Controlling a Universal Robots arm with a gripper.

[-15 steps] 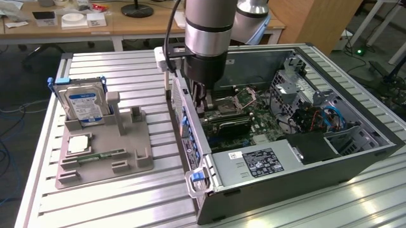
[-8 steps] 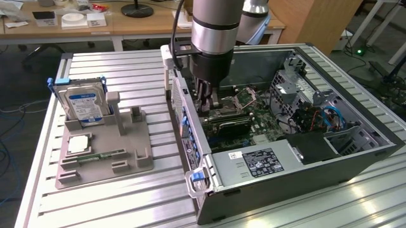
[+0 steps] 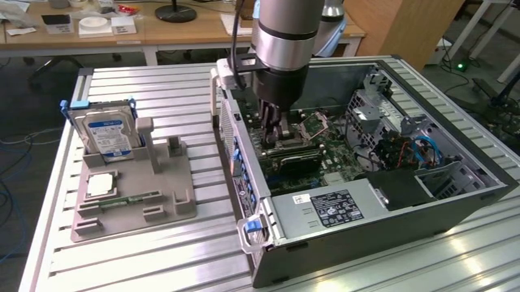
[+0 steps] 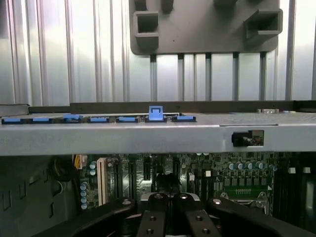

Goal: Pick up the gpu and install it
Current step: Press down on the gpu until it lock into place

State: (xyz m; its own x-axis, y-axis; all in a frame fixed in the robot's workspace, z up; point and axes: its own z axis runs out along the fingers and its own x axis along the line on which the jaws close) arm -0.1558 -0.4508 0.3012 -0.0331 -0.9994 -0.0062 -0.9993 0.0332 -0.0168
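Claw [image 3: 277, 135]: lowered inside the open computer case [image 3: 455, 201], just above the motherboard [image 3: 325, 149]; in the wrist view its dark fingers [image 4: 163, 217] stand close together, nearly touching, but whether they pinch anything cannot be told.
Gpu [image 3: 294, 159]: a black flat card lying along the motherboard slots, just below the claw tips in the exterior view; contact with the claw cannot be told.
Arm [image 3: 284, 36]: comes straight down from above into the case.
Computer case: lies on its side on the ribbed metal counter [image 3: 162, 255], side panel off, blue clips [image 4: 155, 113] along its left wall in the exterior view.
Holder tray [image 3: 134, 194]: grey, on the counter to the exterior view's left of the case, well apart from the claw.
Hard drive [image 3: 107, 132]: silver with a blue label, standing upright in the tray.
Memory stick [image 3: 134, 198]: narrow, green, standing on its long edge in the tray.
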